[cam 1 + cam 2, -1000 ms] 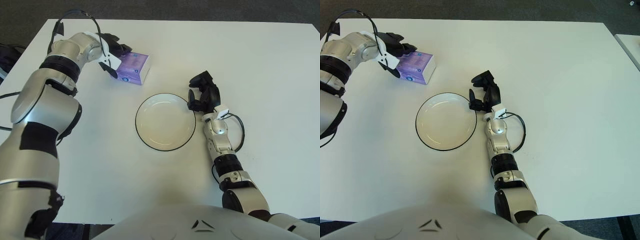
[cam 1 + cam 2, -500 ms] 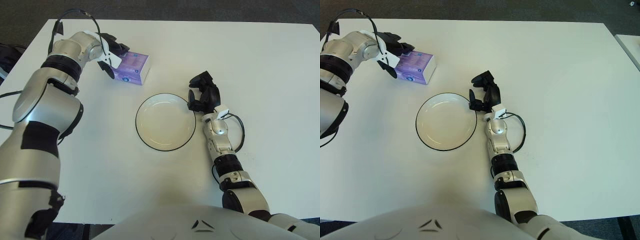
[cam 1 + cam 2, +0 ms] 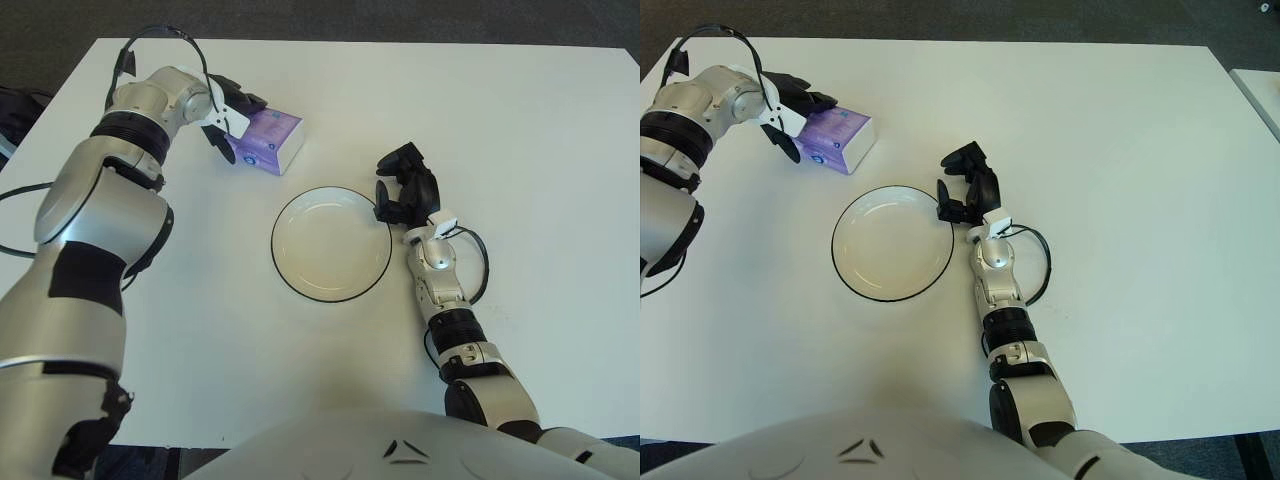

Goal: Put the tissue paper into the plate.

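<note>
Bench: a white rectangular bench (image 3: 520, 110) fills both eye views, with dark floor beyond its far edge.

Plate: a round white plate with a thin black rim (image 3: 331, 244) lies flat on the bench, its bowl bare. It serves as the landmark for the rest.

Tissue paper: a purple, soft-sided rectangular pack of tissue paper (image 3: 268, 139) is beyond the plate and to its left, well apart from the rim. Its near end shows a small round mark, and a white side panel faces the plate. Whether the pack rests on the bench or is slightly raised cannot be told.

Left hand: the robot's left hand (image 3: 232, 116) is at the far-left end of the pack, beyond the plate and left of it. Its black fingers (image 3: 808, 100) rest at the end of the pack without gripping it, with a white finger piece against the near corner.

Left arm: the silver-and-black left arm (image 3: 100, 220) reaches from the lower left of the view up to the pack, a black cable looping above the wrist.

Right hand: the right hand (image 3: 405, 187) shows just beside the plate's right rim. Its black fingers are bent inward loosely and grip nothing.

Right arm: the slim silver forearm (image 3: 440, 290) runs back toward the robot's body, right of the plate.
</note>
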Motion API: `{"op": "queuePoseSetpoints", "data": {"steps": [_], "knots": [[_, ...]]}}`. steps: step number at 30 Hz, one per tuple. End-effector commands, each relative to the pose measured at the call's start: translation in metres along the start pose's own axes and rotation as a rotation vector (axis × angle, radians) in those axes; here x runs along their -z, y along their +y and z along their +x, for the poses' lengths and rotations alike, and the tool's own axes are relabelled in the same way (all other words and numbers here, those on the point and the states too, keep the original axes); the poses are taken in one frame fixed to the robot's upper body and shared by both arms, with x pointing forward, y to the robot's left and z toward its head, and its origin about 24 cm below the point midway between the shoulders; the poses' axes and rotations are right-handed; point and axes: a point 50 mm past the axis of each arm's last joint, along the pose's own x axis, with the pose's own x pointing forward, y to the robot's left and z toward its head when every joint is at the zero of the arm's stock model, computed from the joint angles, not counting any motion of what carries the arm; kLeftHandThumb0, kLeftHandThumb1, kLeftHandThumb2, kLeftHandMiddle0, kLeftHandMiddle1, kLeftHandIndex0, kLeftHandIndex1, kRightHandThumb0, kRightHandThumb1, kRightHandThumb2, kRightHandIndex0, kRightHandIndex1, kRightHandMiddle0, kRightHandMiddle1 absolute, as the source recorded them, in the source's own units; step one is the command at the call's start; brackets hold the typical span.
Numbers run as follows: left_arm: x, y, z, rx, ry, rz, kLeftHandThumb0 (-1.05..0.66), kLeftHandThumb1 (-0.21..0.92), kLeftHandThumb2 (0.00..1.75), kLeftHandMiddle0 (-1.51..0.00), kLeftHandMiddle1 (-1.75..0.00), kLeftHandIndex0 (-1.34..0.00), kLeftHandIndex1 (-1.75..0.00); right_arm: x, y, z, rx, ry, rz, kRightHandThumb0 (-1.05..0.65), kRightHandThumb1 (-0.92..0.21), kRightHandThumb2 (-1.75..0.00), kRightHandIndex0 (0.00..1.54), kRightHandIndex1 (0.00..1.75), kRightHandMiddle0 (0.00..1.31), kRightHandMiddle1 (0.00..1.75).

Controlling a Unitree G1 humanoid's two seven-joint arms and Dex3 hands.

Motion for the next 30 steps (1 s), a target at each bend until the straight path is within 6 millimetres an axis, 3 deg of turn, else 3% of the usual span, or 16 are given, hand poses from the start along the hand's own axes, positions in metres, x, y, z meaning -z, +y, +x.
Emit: {"op": "queuePoseSetpoints", "data": {"steps": [1, 30], "knots": [[0.001, 0.002, 0.0, -0.038, 0.003, 0.008, -1.05, 0.83, 0.01, 0.0, 0.0, 0.0, 0.0, 0.045, -0.013, -0.048, 0.074, 0.239, 0.029, -0.01, -0.41, -1.17, 0.61, 1.68, 0.37, 1.63], [0.002, 0.014, -0.008, -0.491, -0.049, -0.057, -1.05, 0.85, 0.02, 0.0, 0.0, 0.0, 0.0, 0.048, -0.012, -0.049, 0.081, 0.255, 0.034, -0.01, -0.4, -1.17, 0.6, 1.7, 0.38, 1.62]]}}
